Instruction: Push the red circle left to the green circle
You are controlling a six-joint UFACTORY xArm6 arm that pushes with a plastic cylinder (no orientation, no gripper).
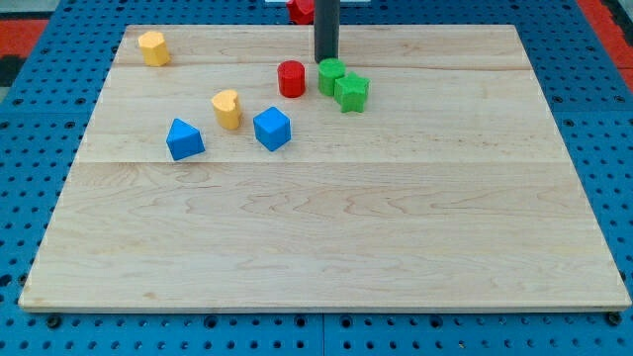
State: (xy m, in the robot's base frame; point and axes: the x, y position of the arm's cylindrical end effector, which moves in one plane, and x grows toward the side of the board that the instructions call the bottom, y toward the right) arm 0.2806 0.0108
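Observation:
The red circle [291, 78] stands on the wooden board near the view's top centre. The green circle [330, 76] sits just to its right, a small gap between them. A green star-like block [351, 92] touches the green circle on its lower right. My tip [326, 60] is the lower end of the dark rod, just above the green circle and up-right of the red circle, touching neither as far as I can tell.
A yellow heart-like block [227, 109], a blue cube [272, 129] and a blue triangular block [184, 139] lie left and below. A yellow block [152, 47] sits at the top left. A red block [301, 10] is partly hidden behind the rod. The board's edge [326, 309] runs along the bottom.

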